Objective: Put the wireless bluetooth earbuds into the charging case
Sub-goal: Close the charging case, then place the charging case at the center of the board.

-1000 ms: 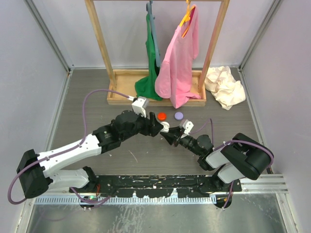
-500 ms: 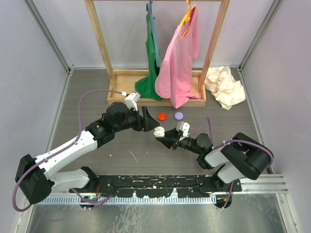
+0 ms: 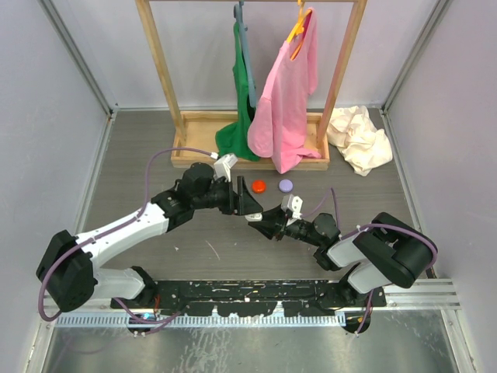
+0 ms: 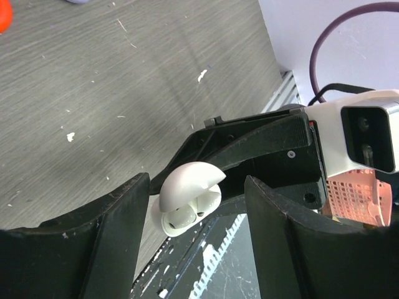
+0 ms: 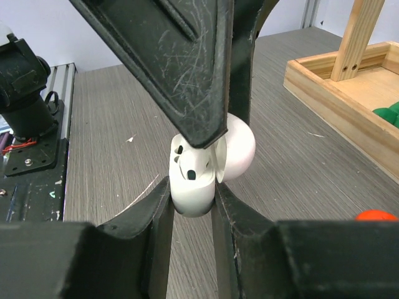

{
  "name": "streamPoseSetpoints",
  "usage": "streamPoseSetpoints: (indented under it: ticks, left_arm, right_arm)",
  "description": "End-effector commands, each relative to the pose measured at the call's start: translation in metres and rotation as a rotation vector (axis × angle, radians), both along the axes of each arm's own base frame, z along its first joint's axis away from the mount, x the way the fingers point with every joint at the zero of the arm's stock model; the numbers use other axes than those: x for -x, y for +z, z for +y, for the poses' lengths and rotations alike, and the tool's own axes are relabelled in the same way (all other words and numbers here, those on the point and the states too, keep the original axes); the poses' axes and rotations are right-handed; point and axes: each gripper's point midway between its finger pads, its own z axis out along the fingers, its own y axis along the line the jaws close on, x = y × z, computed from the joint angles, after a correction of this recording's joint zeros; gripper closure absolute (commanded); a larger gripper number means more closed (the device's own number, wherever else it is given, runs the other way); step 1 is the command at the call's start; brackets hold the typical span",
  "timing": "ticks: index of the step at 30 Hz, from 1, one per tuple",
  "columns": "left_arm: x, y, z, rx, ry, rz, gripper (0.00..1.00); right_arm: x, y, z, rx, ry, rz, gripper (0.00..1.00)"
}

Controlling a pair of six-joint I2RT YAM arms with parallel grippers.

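Right tool: the right tool [image 5: 191, 190] is pinched tight on the lower body of the case [image 4: 187, 196], a finger pressed to either side.
Case: white, held mid-surface between the two arms and raised off the grey wood-grain surface [image 3: 373, 194] – its lid [image 5: 238, 146] is swung open.
Earbud: one white earbud [image 4: 181, 219] shows seated in the case's well; whether a second sits beside it cannot be told.
Left tool: the left tool [image 3: 250, 208] is spread wide, hanging just over the open case, with nothing in its grip – from the right wrist, one scuffed black finger [image 5: 174, 68] crosses right above the lid.
Caps: a red cap [image 3: 258, 186] and a purple cap [image 3: 286, 186] lie side by side on the surface just beyond the tools, apart from each other.
Rack: a wooden rack [image 3: 159, 70] stands at the far side on a tray-like base.
Clothes: a green top [image 3: 242, 85] and a pink top [image 3: 287, 101] hang from the rack, their hems reaching the base.
Cloth: a crumpled cream cloth [image 3: 359, 138] lies at the far right, just beside the rack's right post.
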Motion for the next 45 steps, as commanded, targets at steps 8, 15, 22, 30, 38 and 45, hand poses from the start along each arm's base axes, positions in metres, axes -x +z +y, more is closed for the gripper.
streamPoseSetpoints:
  ticks: [8, 15, 22, 30, 38, 45]
  left_arm:
    - [0.015, 0.034, -0.011, 0.167, -0.132, -0.050, 0.43]
    - [0.023, 0.047, -0.006, 0.215, -0.165, -0.085, 0.44]
    - [0.028, 0.062, 0.004, 0.253, -0.166, -0.155, 0.44]
    - [0.019, 0.061, 0.024, 0.181, -0.067, -0.209, 0.33]
    - [-0.009, 0.045, 0.091, -0.163, 0.237, -0.273, 0.24]
    - [-0.012, 0.051, 0.167, -0.467, 0.431, -0.342, 0.18]
  right_arm:
    - [0.003, 0.054, 0.000, -0.146, 0.008, -0.164, 0.92]
    - [0.001, 0.051, 0.001, -0.139, 0.002, -0.157, 0.92]
    - [0.001, 0.049, 0.003, -0.133, 0.016, -0.154, 0.92]
    - [-0.002, 0.048, 0.005, -0.136, 0.012, -0.133, 0.92]
    - [-0.012, 0.052, 0.001, -0.168, -0.026, -0.062, 0.92]
    - [-0.042, 0.026, -0.010, -0.085, -0.150, 0.175, 0.92]
